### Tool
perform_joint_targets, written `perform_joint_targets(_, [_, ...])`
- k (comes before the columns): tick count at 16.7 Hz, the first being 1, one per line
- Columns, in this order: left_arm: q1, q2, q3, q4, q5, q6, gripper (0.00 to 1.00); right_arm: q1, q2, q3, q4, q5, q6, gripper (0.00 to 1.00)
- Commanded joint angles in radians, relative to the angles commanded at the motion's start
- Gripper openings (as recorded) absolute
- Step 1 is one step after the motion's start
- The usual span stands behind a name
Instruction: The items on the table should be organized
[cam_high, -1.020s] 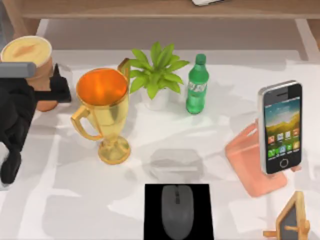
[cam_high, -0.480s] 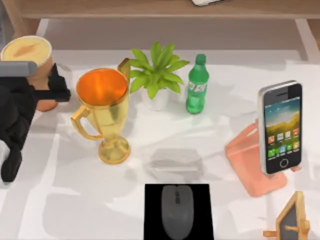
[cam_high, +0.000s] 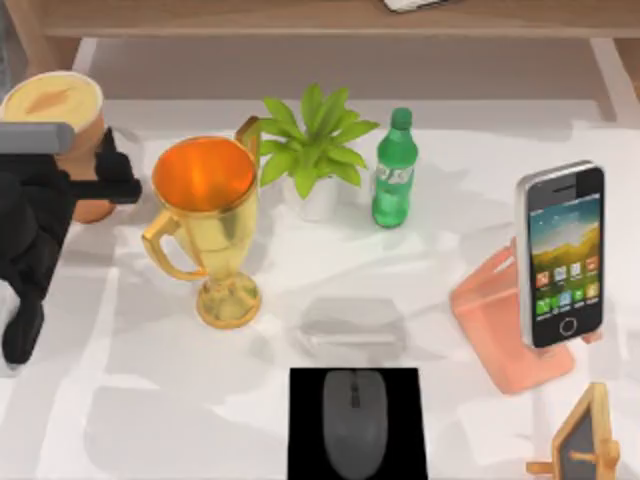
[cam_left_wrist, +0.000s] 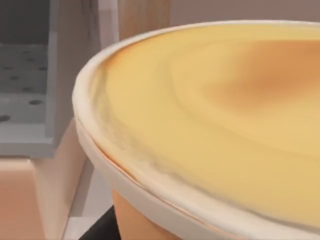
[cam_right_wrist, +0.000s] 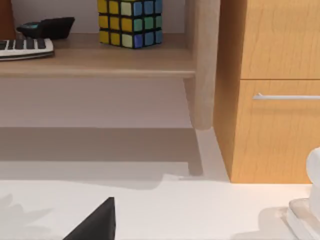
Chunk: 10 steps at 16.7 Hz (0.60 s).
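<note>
A tall peach cup (cam_high: 52, 104) with a cream lid (cam_left_wrist: 210, 115) stands at the table's (cam_high: 150, 400) far left. My left gripper (cam_high: 98, 188) is around its body, shut on it, with one black finger (cam_high: 120, 183) against the cup's right side; the other finger is hidden. The dark grey mouse (cam_high: 353, 420) lies on a black mat (cam_high: 305, 400) at the front middle. On the right, the smartphone (cam_high: 562, 255) leans upright on a peach stand (cam_high: 495, 320). My right gripper (cam_right_wrist: 95, 225) is parked, facing the shelf.
A gold trophy (cam_high: 205, 220) stands just right of the cup. Behind the middle are a potted plant (cam_high: 315, 150) and a green bottle (cam_high: 394, 170). A small wooden easel (cam_high: 580, 445) sits front right. A wooden shelf (cam_high: 320, 20) holding a colour cube (cam_right_wrist: 130, 22) runs along the back.
The left gripper's visible finger moved a little left, closing against the cup's side. Everything else stayed still.
</note>
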Motion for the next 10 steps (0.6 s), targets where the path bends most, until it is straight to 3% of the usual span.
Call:
perform_joint_targets(2, [0.0, 0.0, 0.0, 0.0, 0.0, 0.0, 0.0, 0.0, 0.0, 0.0, 0.0, 0.0, 0.0, 1.0])
perform_joint_targets(10, [0.0, -0.002, -0.001, 0.0, 0.0, 0.001, 0.0, 0.0, 0.0, 0.0, 0.0, 0.0, 0.0, 1.0])
